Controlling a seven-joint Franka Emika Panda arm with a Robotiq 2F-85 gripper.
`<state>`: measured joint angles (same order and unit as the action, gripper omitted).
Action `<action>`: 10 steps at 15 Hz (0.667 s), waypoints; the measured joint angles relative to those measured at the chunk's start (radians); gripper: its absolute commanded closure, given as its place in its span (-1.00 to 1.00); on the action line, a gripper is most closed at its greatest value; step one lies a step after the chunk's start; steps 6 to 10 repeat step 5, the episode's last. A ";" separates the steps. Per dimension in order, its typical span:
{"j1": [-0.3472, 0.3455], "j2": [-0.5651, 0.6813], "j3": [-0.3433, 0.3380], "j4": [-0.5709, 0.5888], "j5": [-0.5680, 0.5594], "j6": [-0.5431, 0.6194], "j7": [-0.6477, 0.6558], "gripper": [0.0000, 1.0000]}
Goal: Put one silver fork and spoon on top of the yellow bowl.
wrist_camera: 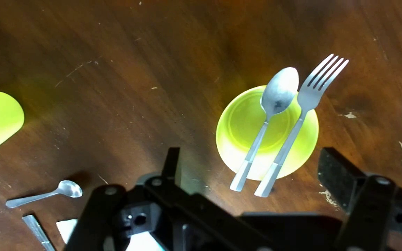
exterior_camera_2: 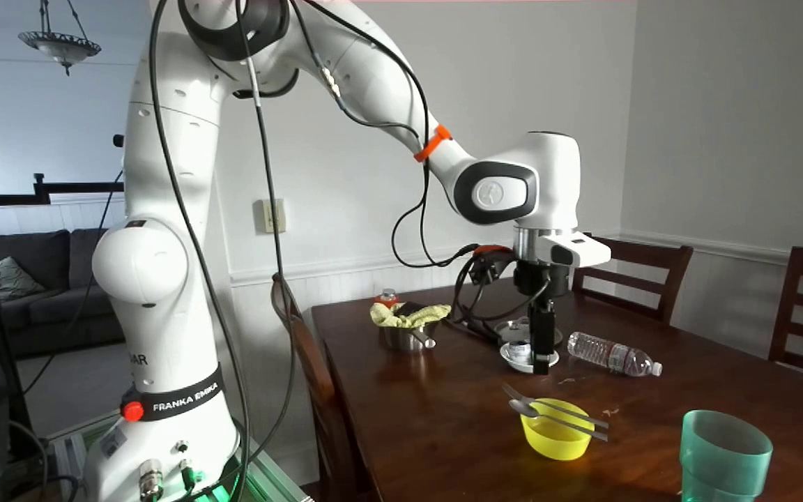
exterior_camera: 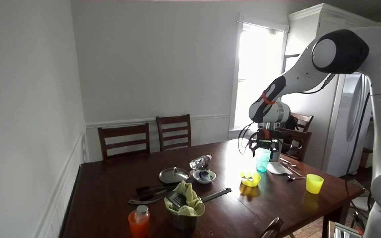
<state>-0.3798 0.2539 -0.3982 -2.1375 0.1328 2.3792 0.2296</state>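
The fork and spoon were smooth, shiny metal; the yellow bowl looked like smooth plastic. The table was glossy wood, scuffed in spots, the bottle clear plastic, the towel matt cloth.

Two spoons, one fork in wrist view

- "FRANKA EMIKA" is printed in white on the black band around the robot's base.
- Above it, the letters "AR" can be read at the edge of the white arm.
- On the clear bottle, the label is printed too small to be read.
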 measured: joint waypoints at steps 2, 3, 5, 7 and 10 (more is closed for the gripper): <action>0.001 -0.031 -0.001 -0.029 -0.005 0.012 0.000 -1.00; 0.001 -0.039 -0.002 -0.036 -0.005 0.013 0.000 -1.00; 0.001 -0.042 -0.002 -0.039 -0.006 0.014 0.000 -1.00; 0.001 -0.042 -0.002 -0.039 -0.006 0.014 0.000 -1.00; 0.001 -0.042 -0.002 -0.039 -0.006 0.014 0.000 -1.00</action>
